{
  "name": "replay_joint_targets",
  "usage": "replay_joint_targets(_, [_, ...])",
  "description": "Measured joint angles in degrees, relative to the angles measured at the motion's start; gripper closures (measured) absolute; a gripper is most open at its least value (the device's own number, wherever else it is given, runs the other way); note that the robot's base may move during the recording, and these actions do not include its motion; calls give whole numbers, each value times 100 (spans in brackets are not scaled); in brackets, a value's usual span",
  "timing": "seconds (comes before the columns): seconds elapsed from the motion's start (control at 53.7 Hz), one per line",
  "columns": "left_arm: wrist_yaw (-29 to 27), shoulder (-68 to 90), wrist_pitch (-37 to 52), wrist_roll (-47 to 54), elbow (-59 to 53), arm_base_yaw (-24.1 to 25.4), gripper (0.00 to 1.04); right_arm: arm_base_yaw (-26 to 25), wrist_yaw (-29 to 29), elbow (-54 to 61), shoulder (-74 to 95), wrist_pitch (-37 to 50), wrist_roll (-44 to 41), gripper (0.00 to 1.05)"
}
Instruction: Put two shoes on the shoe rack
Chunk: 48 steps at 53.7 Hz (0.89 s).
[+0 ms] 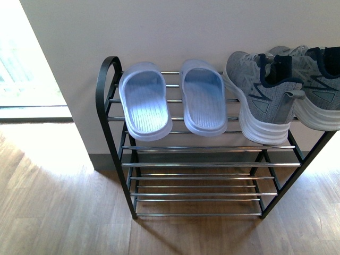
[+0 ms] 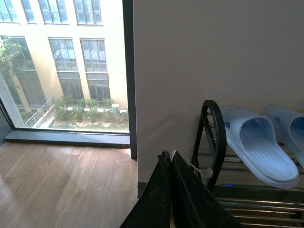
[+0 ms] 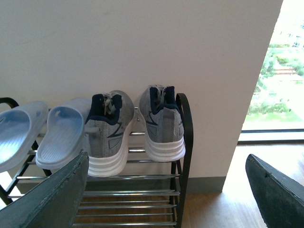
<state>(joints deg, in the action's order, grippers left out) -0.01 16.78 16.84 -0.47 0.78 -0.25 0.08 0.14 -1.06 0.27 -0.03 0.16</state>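
Shoe rack [image 1: 114, 125] against the wall [image 1: 159, 32], on wood floor [image 1: 58, 212]. Top tier: two pale blue slides [image 1: 144, 103], then two grey knit sneakers [image 1: 263, 95] side by side at the end by the right arm, soles on the chrome bars, heels facing out. Lower tiers bare.

Left gripper [image 2: 170, 164]: jaws pressed together, nothing between them. Rack's rounded end post [image 2: 212, 137] just beyond and beside the jaw tips; nearest slide [image 2: 259, 149] past the post, apart from the jaws. Window [image 2: 61, 66] off to the other side, well apart.

Right gripper [image 3: 168, 190]: jaws wide apart, nothing held. Sneaker pair directly ahead, framed in the gap between the two jaws: one sneaker [image 3: 110, 135] nearer the dark jaw at the slides' side, the other [image 3: 162, 126] touching the rack's end frame [image 3: 185, 137]. Both sneakers well clear of the jaws. Slides [image 3: 61, 137] beyond that same jaw.

Neither arm visible in the front view.
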Motion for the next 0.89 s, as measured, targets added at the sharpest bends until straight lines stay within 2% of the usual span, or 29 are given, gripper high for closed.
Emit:
replay_joint_targets(0.428, [0,-658,-656,-2,0,0,103,0,0,0,0,0,-2,9])
replay_joint_targets(0.558, [0,-1438,-1613,0,2,0,103,0,2,0,0,0,0,9])
replay_joint_targets(0.744, [-4,-1582,-1685,0,2,4,103,0,-2,0,0,0,0,9])
replay_joint_targets(0.837, [0,-1585,-1685,0,2,4,83,0,-2,0,0,0,-2,9])
replay_joint_targets(0.893, [0,-1585,-1685,0,2,4,75,0,-2,0,-2,0,-2,9])
